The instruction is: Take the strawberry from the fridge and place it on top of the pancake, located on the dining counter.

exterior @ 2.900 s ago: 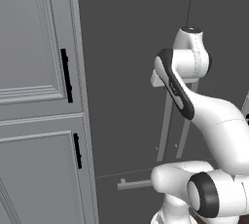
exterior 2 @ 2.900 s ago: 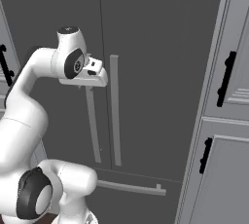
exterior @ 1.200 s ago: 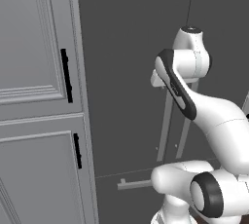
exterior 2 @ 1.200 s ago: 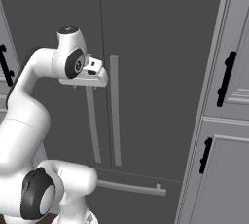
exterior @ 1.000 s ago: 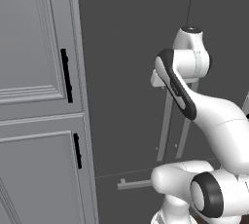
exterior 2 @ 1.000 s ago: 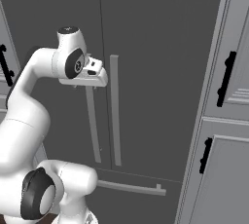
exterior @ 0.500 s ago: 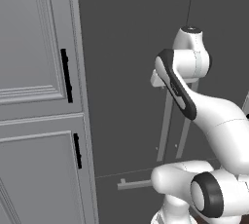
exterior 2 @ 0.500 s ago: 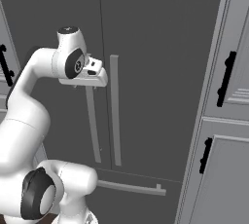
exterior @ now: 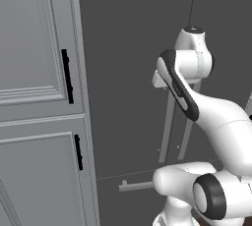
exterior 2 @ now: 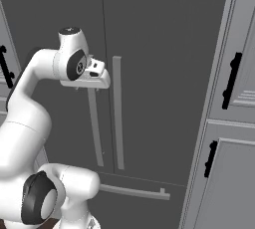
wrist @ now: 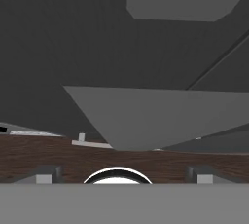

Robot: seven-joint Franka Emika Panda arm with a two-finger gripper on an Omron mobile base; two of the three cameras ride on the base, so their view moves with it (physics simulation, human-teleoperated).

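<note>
The fridge (exterior: 133,48) is a tall dark grey front with both doors closed, also seen in the right base view (exterior 2: 164,44). Two slim silver bar handles (exterior 2: 117,118) run down its middle. My gripper (exterior 2: 92,79) is raised against the top of the left handle (exterior 2: 95,133). In the hand view my gripper (wrist: 124,175) is open, its fingertips (wrist: 48,174) set wide apart, with no handle between them. The strawberry is hidden behind the closed doors. The pancake and the dining counter are out of view.
Light grey panelled cabinets with black handles flank the fridge on the left (exterior: 34,72) and on the right (exterior 2: 239,123). A horizontal silver drawer handle (exterior 2: 134,191) crosses the fridge low down. Dark wood floor (wrist: 48,152) lies below.
</note>
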